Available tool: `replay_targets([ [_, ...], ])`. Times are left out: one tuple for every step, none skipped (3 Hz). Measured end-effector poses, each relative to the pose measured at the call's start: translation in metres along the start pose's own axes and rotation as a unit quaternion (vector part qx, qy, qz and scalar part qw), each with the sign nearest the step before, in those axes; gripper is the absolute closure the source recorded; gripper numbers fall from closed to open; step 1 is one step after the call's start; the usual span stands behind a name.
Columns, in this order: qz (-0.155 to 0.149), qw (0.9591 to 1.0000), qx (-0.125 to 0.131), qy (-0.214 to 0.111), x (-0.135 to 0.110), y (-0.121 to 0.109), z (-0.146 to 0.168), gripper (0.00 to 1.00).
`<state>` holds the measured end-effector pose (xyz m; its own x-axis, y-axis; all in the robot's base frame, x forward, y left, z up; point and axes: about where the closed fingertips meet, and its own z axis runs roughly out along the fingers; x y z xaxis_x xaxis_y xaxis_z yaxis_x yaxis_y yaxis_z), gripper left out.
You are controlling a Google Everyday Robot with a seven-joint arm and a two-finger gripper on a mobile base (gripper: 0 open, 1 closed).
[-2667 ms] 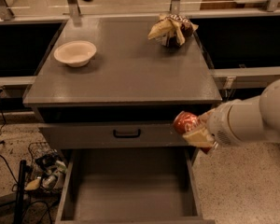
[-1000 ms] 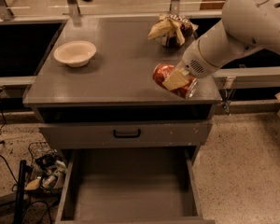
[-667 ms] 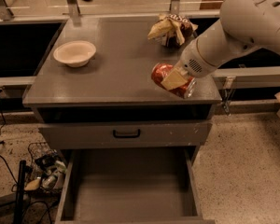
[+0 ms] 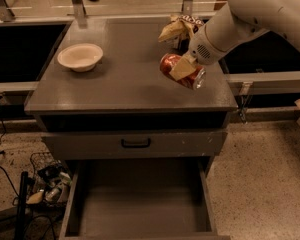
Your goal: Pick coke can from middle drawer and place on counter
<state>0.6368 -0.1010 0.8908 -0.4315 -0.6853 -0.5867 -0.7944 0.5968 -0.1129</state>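
My gripper (image 4: pixel 182 68) is shut on the red coke can (image 4: pixel 176 70) and holds it tilted on its side just above the right part of the grey counter (image 4: pixel 125 79). A tan finger pad (image 4: pixel 182 68) lies across the can's front. The arm comes in from the upper right. The middle drawer (image 4: pixel 139 204) is pulled out below the counter, and its flat grey floor is bare.
A white bowl (image 4: pixel 80 57) sits on the counter's left part. A tan and brown snack bag (image 4: pixel 178 27) lies at the back right, just behind the gripper. A shut drawer front with a black handle (image 4: pixel 135 143) is above the open drawer. Cables and clutter (image 4: pixel 45 184) lie on the floor at the left.
The gripper has carried the can from beside the drawer front up over the counter's right part. In the last second it moved mainly toward the back of the counter, and slightly left.
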Motion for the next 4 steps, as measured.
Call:
replay_targets([
  [0.000,1.0000,0.000,0.000,0.000,0.000,0.000,1.00],
  [0.002,0.9999,-0.012,-0.004,-0.004,-0.004,0.010,1.00],
  [0.003,0.9991,-0.043,0.007,-0.009,-0.004,0.047,1.00],
  [0.005,0.9986,-0.051,0.012,-0.006,-0.001,0.057,1.00],
])
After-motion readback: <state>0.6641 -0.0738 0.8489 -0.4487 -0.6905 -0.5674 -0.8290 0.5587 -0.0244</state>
